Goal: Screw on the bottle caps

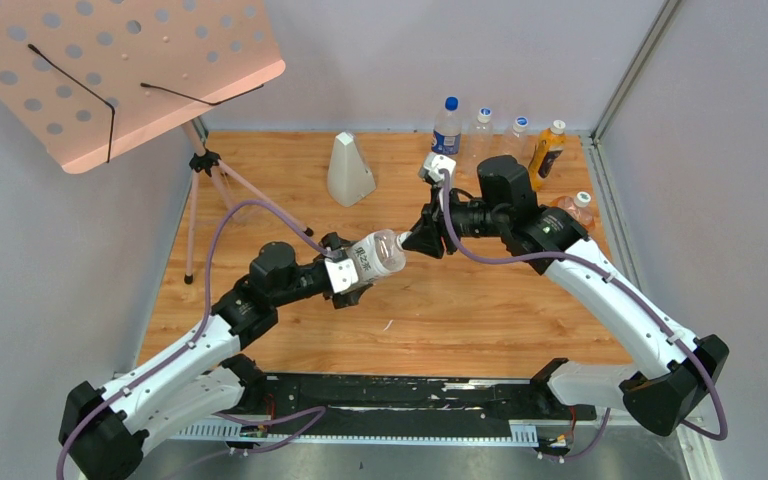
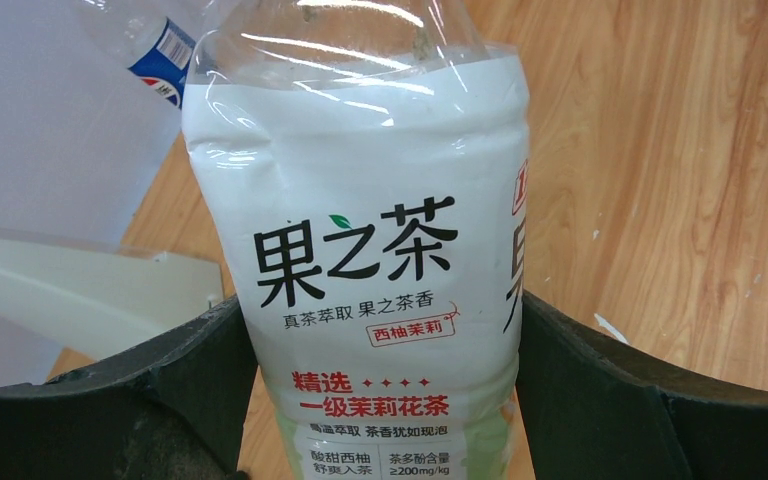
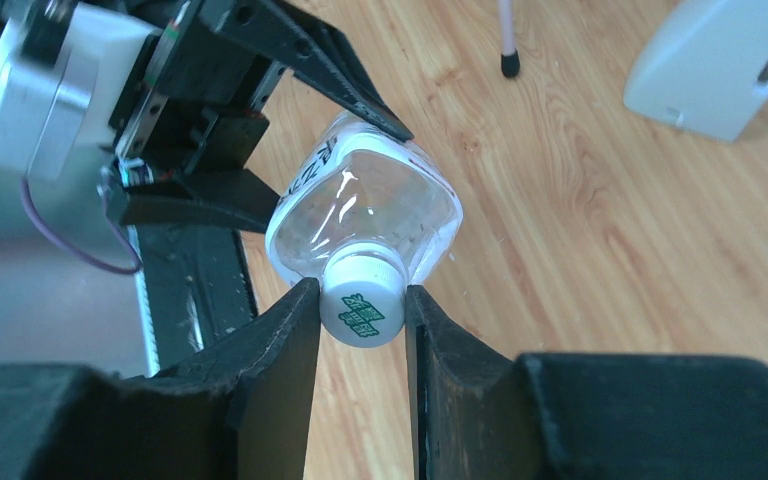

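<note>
The larger bottle [image 1: 378, 254], clear with a white and green label, lies level in the air above the middle of the table. My left gripper [image 1: 352, 275] is shut on its labelled body [image 2: 380, 250], one finger on each side. A white bottle cap [image 3: 360, 312] with green print sits on the bottle's mouth. My right gripper [image 3: 362, 290] is shut on that cap, a finger pressed to each side; it meets the bottle's neck [image 1: 412, 240] from the right. The smaller bottle [image 1: 572, 208], orange-labelled with a white cap on top, stands behind the right arm, partly hidden.
At the back edge stand a blue-labelled bottle [image 1: 447, 125], two clear bottles [image 1: 481, 128] and an orange juice bottle [image 1: 547, 148]. A white cone-shaped object [image 1: 349, 170] stands at the back middle. A pink perforated stand [image 1: 120, 70] on tripod legs [image 1: 210, 200] overhangs the left.
</note>
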Controlling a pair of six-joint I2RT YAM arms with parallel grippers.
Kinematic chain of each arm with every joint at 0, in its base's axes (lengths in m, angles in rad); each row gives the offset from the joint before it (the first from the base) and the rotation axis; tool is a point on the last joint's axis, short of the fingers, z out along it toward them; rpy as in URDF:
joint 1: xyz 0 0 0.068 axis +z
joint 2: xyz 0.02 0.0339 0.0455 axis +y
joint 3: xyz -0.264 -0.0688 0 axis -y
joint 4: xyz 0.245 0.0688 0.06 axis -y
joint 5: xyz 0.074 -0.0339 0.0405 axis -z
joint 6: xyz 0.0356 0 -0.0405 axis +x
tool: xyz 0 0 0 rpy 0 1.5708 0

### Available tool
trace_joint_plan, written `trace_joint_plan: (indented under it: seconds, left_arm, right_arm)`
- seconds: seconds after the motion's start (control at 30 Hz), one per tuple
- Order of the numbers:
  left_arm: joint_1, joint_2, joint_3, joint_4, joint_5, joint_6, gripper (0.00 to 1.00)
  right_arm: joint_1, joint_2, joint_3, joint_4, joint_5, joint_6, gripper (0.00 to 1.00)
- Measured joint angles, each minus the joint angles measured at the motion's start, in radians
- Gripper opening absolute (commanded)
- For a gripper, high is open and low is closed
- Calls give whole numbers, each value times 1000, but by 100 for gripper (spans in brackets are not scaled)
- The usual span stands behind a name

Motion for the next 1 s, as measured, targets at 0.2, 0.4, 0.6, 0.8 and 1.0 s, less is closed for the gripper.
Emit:
trace_joint_plan:
  seconds: [0.2,0.4,0.6,0.8,1.0]
  left_arm:
    - [-100,28,0,25,-190,16,17]
    - [-159,81,-1,80,-311,42,17]
    - [-222,153,-28,176,-442,99,16]
    - [-312,272,-72,355,-617,155,14]
    - [-377,388,-94,569,-761,175,12]
  right_arm:
    - [0,0,0,-8,77,197,22]
    - [0,2,2,-29,151,347,22]
    - [0,65,79,-169,209,500,23]
    - [0,71,66,-245,272,676,30]
    - [0,17,22,-229,337,788,52]
